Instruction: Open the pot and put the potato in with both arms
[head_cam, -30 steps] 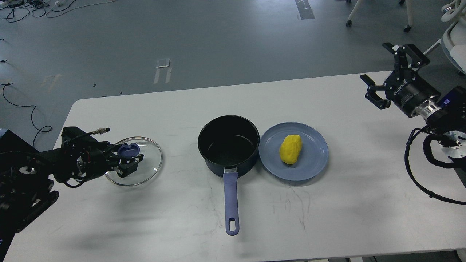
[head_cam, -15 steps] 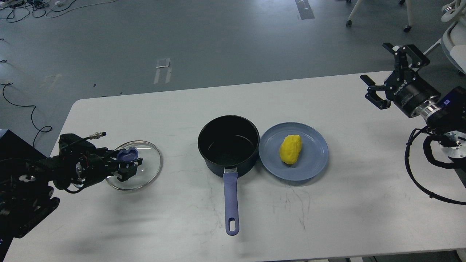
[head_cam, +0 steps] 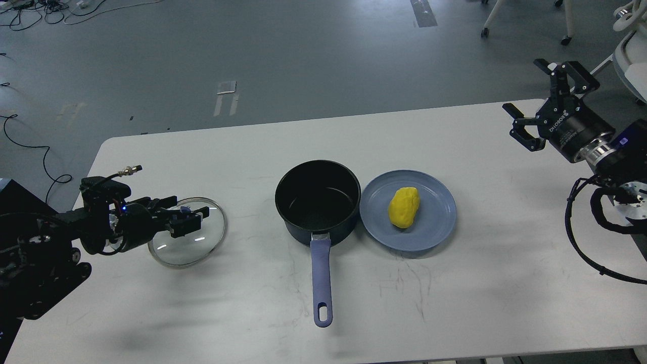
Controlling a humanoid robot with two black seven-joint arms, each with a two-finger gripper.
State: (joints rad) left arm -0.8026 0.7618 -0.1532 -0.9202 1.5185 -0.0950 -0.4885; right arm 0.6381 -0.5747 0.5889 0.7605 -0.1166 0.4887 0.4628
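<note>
A white table [head_cam: 455,313] fills the lower part of the head view, with grey floor [head_cam: 303,60] beyond it. Nearest the viewer, at about 6 o'clock from the table's middle, lies the pot's blue handle [head_cam: 321,280], pointing toward the viewer. It joins the pot [head_cam: 317,199], a dark, uncovered saucepan standing upright near the centre. Just beside the pot, at 3 o'clock and touching or nearly touching its wall, is a blue plate [head_cam: 429,237]. The yellow potato [head_cam: 403,207] lies on this plate, outside the pot.

At 9 o'clock from the pot, well apart from it, the glass lid [head_cam: 194,242] lies flat on the table. The left gripper [head_cam: 189,221] reaches across its top where the lid's knob is; the knob is mostly hidden by the fingers. Whether the fingers grip it cannot be told.

Farther off, at 2 o'clock near the table's far right corner, the right gripper [head_cam: 543,106] hangs above the surface with its fingers spread wide and holding nothing.
</note>
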